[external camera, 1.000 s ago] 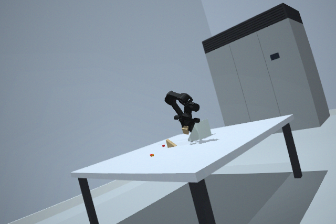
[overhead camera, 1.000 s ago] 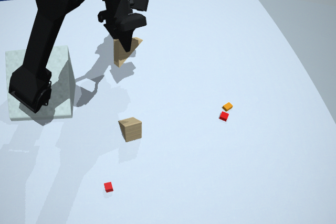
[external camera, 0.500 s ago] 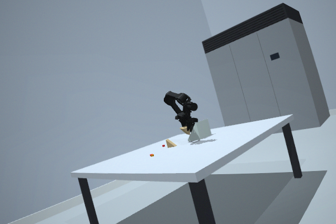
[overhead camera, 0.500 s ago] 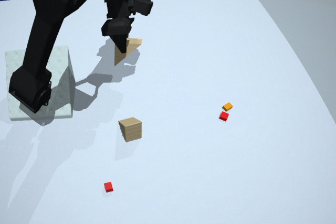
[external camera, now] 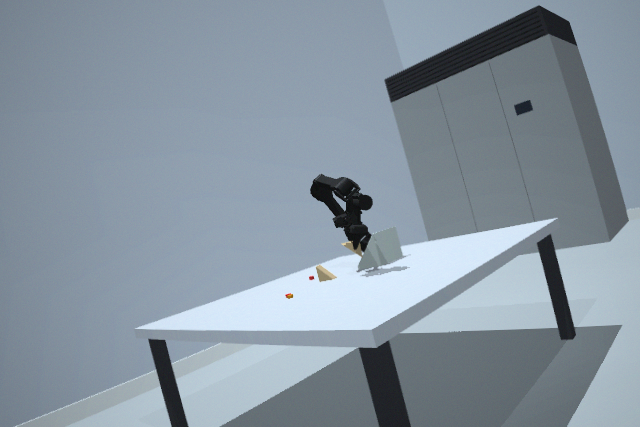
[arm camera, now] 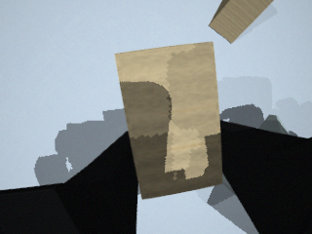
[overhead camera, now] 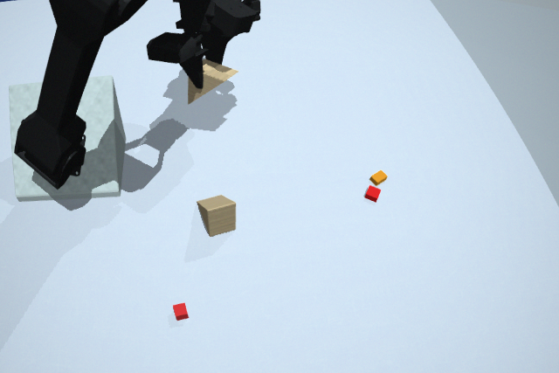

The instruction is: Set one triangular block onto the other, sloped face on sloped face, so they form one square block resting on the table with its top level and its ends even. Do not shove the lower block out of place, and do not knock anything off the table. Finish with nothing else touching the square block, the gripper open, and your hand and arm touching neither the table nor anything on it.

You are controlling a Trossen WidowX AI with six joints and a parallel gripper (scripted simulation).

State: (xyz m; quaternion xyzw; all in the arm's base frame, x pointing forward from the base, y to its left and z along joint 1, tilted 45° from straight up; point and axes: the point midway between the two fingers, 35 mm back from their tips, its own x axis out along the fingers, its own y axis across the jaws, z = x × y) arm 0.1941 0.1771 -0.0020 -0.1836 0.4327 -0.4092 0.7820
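Note:
My gripper [overhead camera: 210,75] [arm camera: 168,132] is shut on a wooden triangular block [overhead camera: 194,95] [external camera: 351,246] [arm camera: 190,88], with one finger on each side. It holds the block above the table, with a level-looking upper face and a point hanging down in the top view. The other triangular block [overhead camera: 222,219] [external camera: 324,274] [arm camera: 239,20] stands on the table, apart from the held one, nearer to the top view. In the wrist view only part of it shows, at the top right, turned relative to the held block. The fingertips are partly hidden in the exterior view.
A large pale grey-green wedge [overhead camera: 90,98] [external camera: 387,246] stands under the arm's elbow at the left in the top view. A small red block [overhead camera: 180,311] [external camera: 311,277] lies near the standing block. Another red block [overhead camera: 372,193] and an orange block [overhead camera: 378,177] lie to the right.

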